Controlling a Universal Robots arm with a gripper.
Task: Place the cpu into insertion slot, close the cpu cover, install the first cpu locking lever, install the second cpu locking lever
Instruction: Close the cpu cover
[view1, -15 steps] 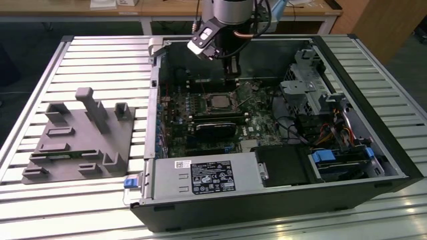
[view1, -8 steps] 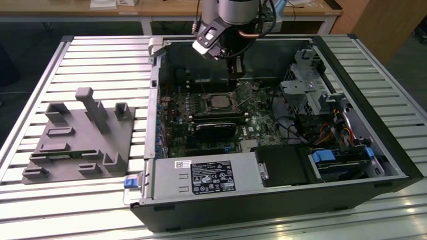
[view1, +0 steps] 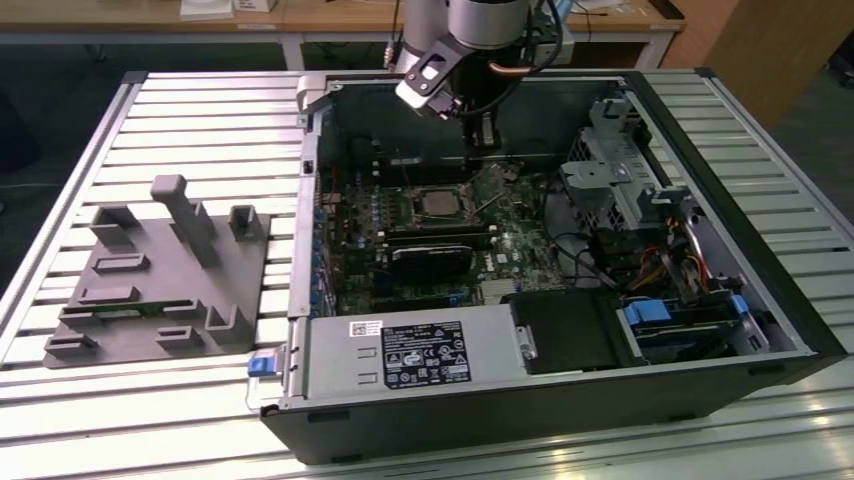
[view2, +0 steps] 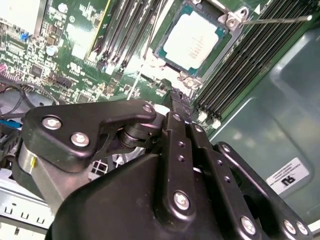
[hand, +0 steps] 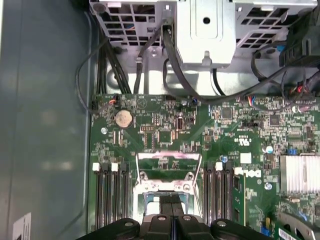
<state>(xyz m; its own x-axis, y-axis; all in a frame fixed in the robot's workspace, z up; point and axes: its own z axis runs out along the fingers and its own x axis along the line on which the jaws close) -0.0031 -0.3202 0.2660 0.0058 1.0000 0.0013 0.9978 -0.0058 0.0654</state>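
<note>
Black open computer case (view1: 534, 410), holding green motherboard (hand: 165, 125). Black gripper (hand: 171, 200): closed together on nothing, poised over the board. Thin silvery square cpu cover (hand: 169, 155): apparently raised, closing outstanding. Silver-grey square cpu (view2: 192, 42): seated in silver-rimmed insertion slot (view2: 188, 80), step done. Thin wire locking lever (view2: 275, 20): free, levers judged outstanding.

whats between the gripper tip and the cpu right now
In the second wrist view, just the slot's metal rim with a screw, and a thin strip of green board, lie between the gripper and the cpu.
</note>
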